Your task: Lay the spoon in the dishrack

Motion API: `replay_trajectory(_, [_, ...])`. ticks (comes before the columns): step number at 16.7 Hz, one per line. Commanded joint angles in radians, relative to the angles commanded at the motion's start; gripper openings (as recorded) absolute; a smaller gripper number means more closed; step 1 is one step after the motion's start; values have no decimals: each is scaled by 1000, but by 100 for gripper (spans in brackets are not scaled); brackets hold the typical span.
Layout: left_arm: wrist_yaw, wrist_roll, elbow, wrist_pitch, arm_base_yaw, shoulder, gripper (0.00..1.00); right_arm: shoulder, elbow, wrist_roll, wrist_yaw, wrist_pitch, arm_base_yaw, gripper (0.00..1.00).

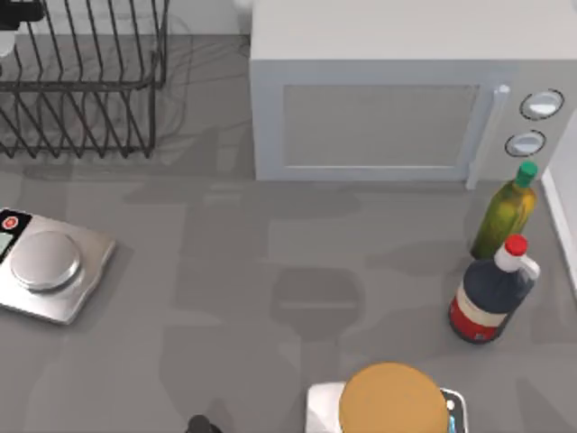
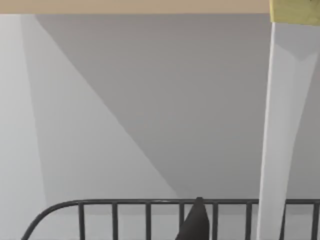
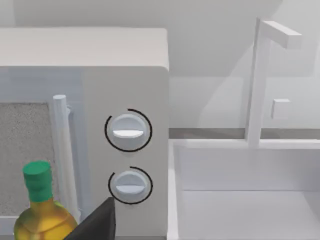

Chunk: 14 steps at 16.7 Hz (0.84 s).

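Note:
The black wire dishrack (image 1: pixel 81 81) stands at the table's far left corner, its slanted tines empty where they show. Its top rail (image 2: pixel 150 202) crosses the left wrist view just past one dark fingertip (image 2: pixel 196 222). My left gripper (image 1: pixel 22 7) is a dark shape at the picture's upper left corner, above the rack. A small white bit (image 1: pixel 4 41) sits under it at the very edge, and I cannot tell whether it is the spoon. In the right wrist view one dark fingertip (image 3: pixel 100 222) faces the microwave knobs (image 3: pixel 127 131).
A grey microwave (image 1: pixel 379 117) fills the back middle. A green-capped oil bottle (image 1: pixel 507 212) and a dark red-capped bottle (image 1: pixel 491 293) stand at the right. A silver kitchen scale (image 1: pixel 50 266) lies at the left, and a round tan item (image 1: pixel 392 401) at the front edge.

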Motion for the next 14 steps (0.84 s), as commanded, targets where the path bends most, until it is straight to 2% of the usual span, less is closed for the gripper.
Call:
replay_trajectory(8, [0, 0, 0, 0, 0, 0, 98, 0, 0, 0, 0, 0, 0, 100])
replay_trajectory(14, [0, 0, 0, 0, 0, 0, 100, 0, 0, 0, 0, 0, 0, 100])
